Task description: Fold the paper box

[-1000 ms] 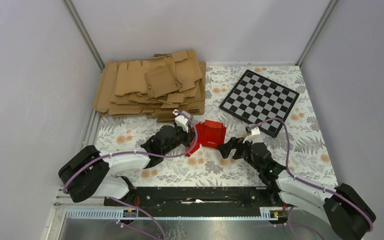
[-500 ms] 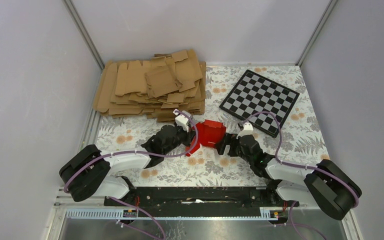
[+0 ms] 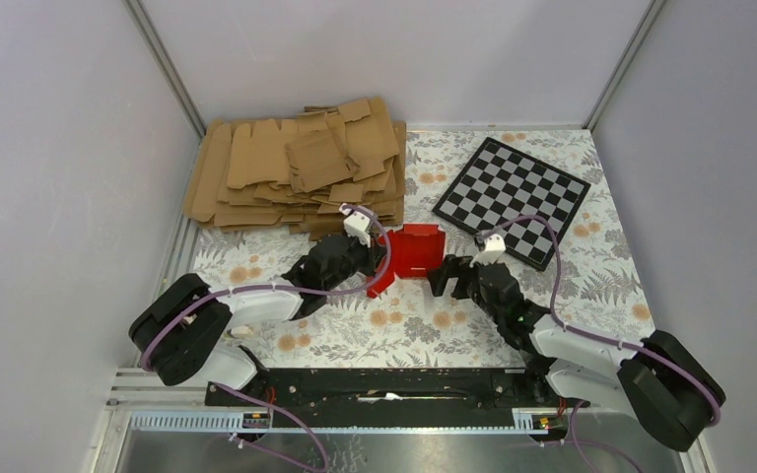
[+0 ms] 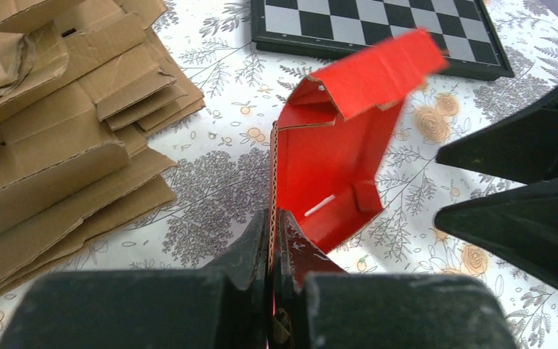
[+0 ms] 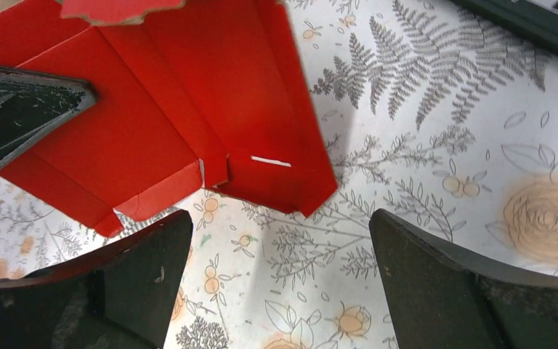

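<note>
Left gripper (image 4: 272,222): I have it clamped on the thin edge of one red wall, with the card sandwiched between the jaws.
Right gripper (image 5: 280,225): spread wide and holding nothing. It hovers low just beside the slotted flap, over bare floral cloth (image 3: 601,296).
Paper box (image 3: 416,251): bright red and part-formed, sitting mid-table between my two grippers. One wall is upright in the left pinch, a top flap is tilted over, and the lower panels are folded up at angles.
Handling: I judge it very light thin card. It should be stiff only along the creases, likely to buckle if squeezed mid-panel, and likely to skid on the cloth unless braced.
Where to hold: I'd take a free flap at its edge close to a crease, keeping the left pinch as anchor, and push panels over rather than crush them.
Brown cardboard blanks (image 3: 296,172): a loose stack behind the left gripper, near the box but not touching it.
Checkered board (image 3: 511,197): far right, apart from the box.
</note>
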